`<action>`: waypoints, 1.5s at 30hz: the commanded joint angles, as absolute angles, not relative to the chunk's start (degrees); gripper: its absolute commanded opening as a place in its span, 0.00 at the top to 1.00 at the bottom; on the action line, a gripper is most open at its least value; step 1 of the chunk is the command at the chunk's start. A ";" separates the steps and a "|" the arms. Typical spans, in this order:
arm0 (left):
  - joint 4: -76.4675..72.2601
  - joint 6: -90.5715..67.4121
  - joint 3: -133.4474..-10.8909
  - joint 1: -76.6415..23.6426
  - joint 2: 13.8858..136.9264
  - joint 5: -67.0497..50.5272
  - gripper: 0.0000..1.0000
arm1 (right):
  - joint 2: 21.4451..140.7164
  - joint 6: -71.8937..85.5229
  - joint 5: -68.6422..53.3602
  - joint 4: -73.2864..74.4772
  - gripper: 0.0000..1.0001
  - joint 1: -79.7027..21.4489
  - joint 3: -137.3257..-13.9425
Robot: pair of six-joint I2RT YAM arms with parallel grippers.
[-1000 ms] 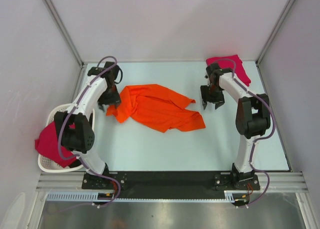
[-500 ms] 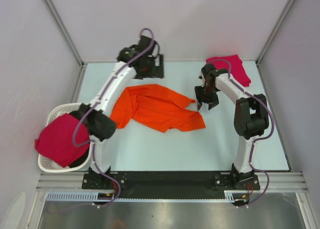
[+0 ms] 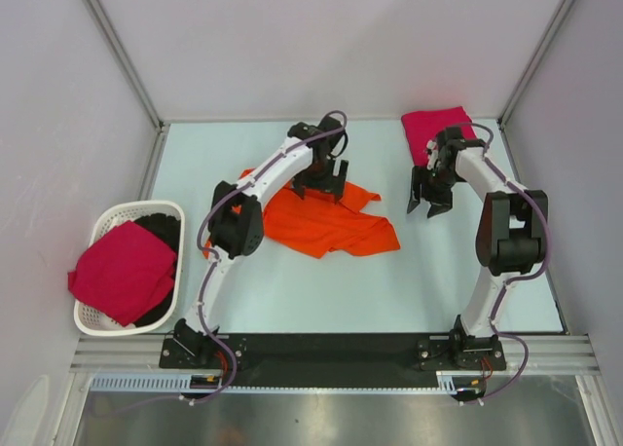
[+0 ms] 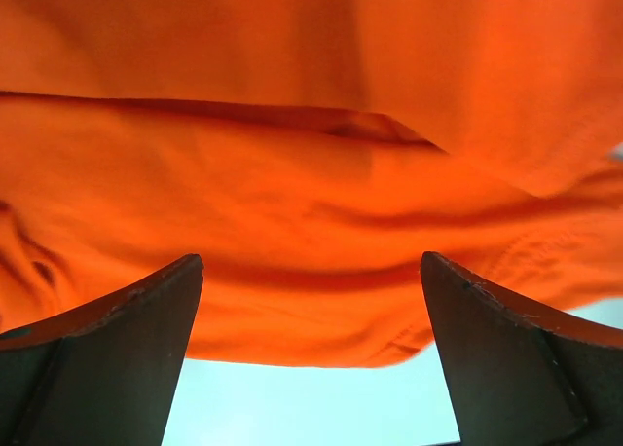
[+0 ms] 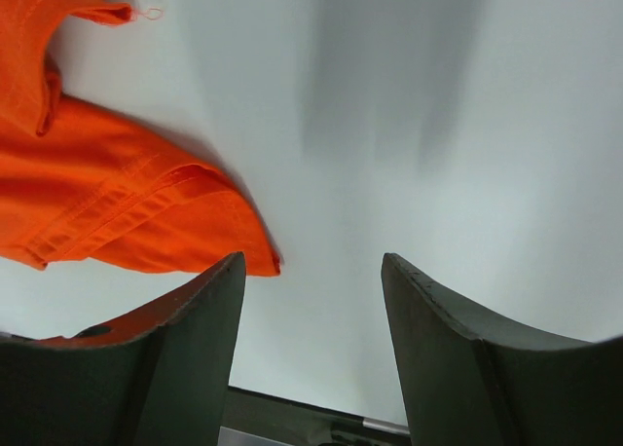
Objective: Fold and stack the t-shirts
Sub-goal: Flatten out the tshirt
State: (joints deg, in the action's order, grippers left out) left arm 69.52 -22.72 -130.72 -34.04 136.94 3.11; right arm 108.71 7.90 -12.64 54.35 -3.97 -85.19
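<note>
Under the left tool [image 4: 311, 261], whose jaws stood spread wide and held nothing, the orange t-shirt [image 4: 292, 125] lay crumpled on the pale worktop [image 4: 311, 407]. Off to that tool's right, the right tool [image 5: 311, 266] hung partly open and empty above bare worktop, a hem corner of the orange t-shirt just to its left. Beyond the right tool, at the far corner, lay a folded crimson-pink t-shirt [image 3: 433, 130]. Well to the left tool's left, a white basket [image 3: 131, 207] held a second crimson-pink t-shirt [image 3: 122, 271], draped over its left rim, above something dark [image 3: 161, 230] that I could not identify.
</note>
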 commanded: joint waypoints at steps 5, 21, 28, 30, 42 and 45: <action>65.83 -23.02 -136.83 -41.12 137.90 -6.49 0.01 | 109.33 8.53 -23.54 51.77 0.37 -5.54 -83.59; 66.88 -25.66 -146.34 -45.79 145.37 4.03 0.00 | 110.92 8.96 -27.16 50.54 0.39 -6.59 -74.45; 65.66 -25.58 -145.37 -44.38 147.13 5.01 0.00 | 114.17 9.23 -29.18 51.86 0.40 -6.94 -74.97; 65.57 -25.32 -145.37 -44.38 147.83 5.10 0.00 | 115.40 9.32 -30.14 51.94 0.41 -7.03 -75.32; 60.91 -24.87 -147.65 -44.47 150.38 -2.02 0.00 | 119.44 8.61 -30.94 53.44 1.00 -7.65 -78.84; 60.03 -24.52 -148.53 -44.74 150.29 -1.41 0.02 | 119.27 8.61 -31.11 53.44 1.00 -7.65 -78.66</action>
State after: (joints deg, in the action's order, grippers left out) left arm 63.29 -24.51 -144.68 -44.25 150.47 0.64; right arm 118.72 9.17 -31.86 54.04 -7.31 -77.41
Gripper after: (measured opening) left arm 0.994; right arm 0.014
